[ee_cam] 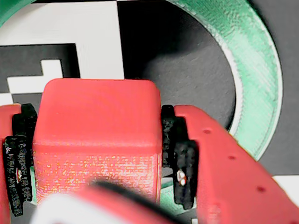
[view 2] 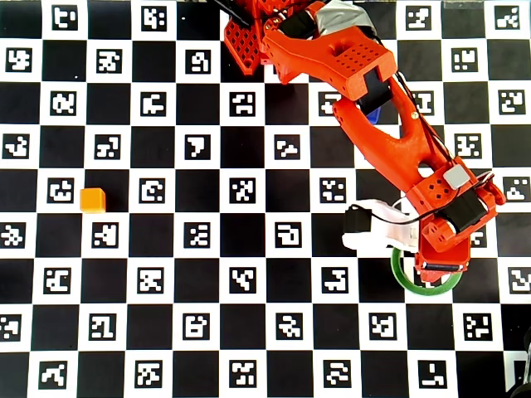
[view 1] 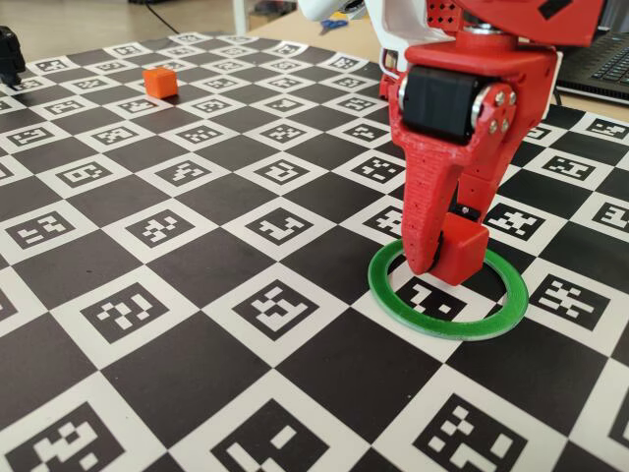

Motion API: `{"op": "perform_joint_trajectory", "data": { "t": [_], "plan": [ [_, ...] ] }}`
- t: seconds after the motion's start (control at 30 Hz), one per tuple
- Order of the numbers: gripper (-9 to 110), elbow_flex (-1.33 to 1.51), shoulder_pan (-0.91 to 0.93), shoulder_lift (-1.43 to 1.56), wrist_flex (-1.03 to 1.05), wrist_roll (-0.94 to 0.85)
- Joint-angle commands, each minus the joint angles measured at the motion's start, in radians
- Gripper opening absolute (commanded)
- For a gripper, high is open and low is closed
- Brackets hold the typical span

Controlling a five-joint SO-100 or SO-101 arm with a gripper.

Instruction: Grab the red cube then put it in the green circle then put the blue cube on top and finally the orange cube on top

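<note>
One cube is in my grip: the tool (view 1: pixel 444 264) is clamped on the red cube (view 1: pixel 460 254), black pads (ee_cam: pixel 174 140) pressed against two opposite faces, so it hangs square over the opening of the green circle (view 1: pixel 393 298). I judge it close above the tabletop (view 1: pixel 197 226), ready for release inside the ring. I note the orange cube (view 1: pixel 160 83) sitting well apart, untouched. A blue patch under the arm may be the blue cube (view 2: pixel 372 114); I cannot confirm.

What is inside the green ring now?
Inside the flat green plastic ring, the claw holds the small red plastic cube over checkered board; whether it touches down is hidden.
</note>
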Motion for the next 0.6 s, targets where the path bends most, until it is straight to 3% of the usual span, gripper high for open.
{"op": "perform_joint_trajectory", "data": {
  "t": [0.0, 0.57],
  "plan": [
    [10, -0.091, -0.009, 0.035, -0.017, 0.012],
    [10, -0.071, -0.026, 0.012, -0.038, 0.006]
  ]
}}
